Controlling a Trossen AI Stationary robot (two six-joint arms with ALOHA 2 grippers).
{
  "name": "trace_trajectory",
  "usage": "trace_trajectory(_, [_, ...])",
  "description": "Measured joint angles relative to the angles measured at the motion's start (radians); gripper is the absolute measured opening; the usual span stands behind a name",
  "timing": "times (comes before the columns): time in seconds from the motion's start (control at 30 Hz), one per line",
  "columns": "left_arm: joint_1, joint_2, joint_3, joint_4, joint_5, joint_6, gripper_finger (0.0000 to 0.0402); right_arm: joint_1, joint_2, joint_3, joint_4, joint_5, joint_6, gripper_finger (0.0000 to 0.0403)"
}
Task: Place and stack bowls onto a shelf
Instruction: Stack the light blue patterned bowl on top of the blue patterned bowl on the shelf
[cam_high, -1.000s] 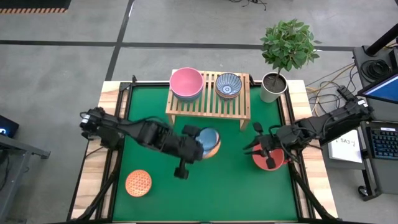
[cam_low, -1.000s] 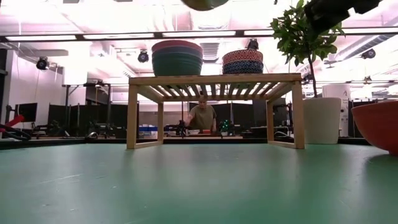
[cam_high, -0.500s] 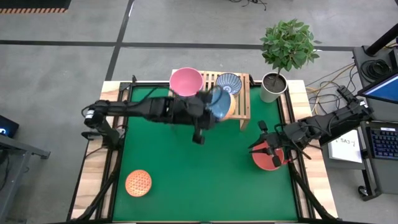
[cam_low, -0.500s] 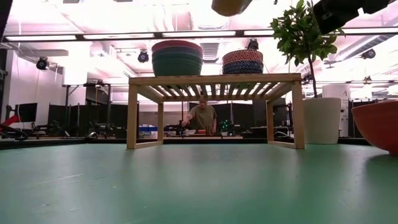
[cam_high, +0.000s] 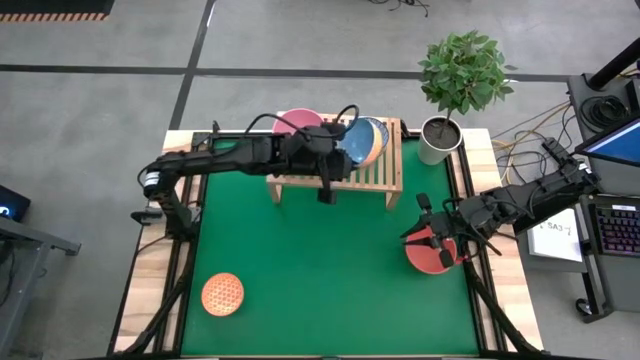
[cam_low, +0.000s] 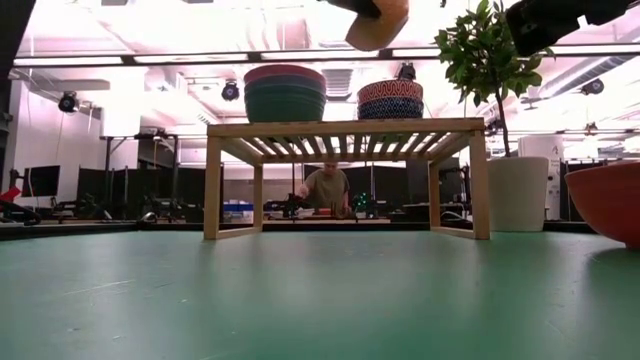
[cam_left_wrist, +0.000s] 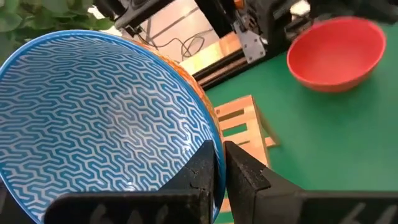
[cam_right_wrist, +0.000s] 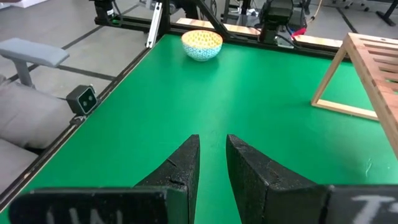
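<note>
Midway through stacking: pink bowl (cam_high: 293, 121) on dark green and two stacked patterned bowls (cam_low: 390, 98) already on shelf (cam_high: 377, 176), upper centre. Left gripper (cam_left_wrist: 219, 163) clamped on blue-lined bowl (cam_left_wrist: 99, 118), poised above shelf. Right gripper (cam_right_wrist: 212, 155), slightly parted, empty, over red bowl (cam_high: 428, 259) at right. Orange bowl (cam_high: 222, 294) waiting lower left on table (cam_high: 330, 270).

Two dark jointed arms trail black cables; each tool has wedge-shaped black fingers (cam_right_wrist: 177, 171).
</note>
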Motion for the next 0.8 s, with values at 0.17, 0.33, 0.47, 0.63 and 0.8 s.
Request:
trace_trajectory(0.17, [0.034,0.027,0.0,0.022,0.031,0.105,0.0006,0.0,0.001,0.0,0.003,0.008,0.0,0.0068])
trace_trajectory(0.33, [0.07,0.041,0.0,-0.002,0.038,0.163,0.0006,0.0,0.0,0.0,0.002,0.008,0.012,0.0068])
trace_trajectory(0.47, [0.1,0.051,0.0,0.017,0.072,0.159,0.0006,0.0,0.003,-0.008,0.001,0.009,0.034,0.0068])
trace_trajectory(0.63, [0.115,0.078,0.0,0.035,0.078,0.152,0.0006,0.0,0.003,-0.021,0.001,0.009,0.053,0.0068])
trace_trajectory(0.8, [0.122,0.092,0.0,0.035,0.058,0.153,0.0006,0.0,0.002,-0.023,0.001,0.009,0.06,0.0068])
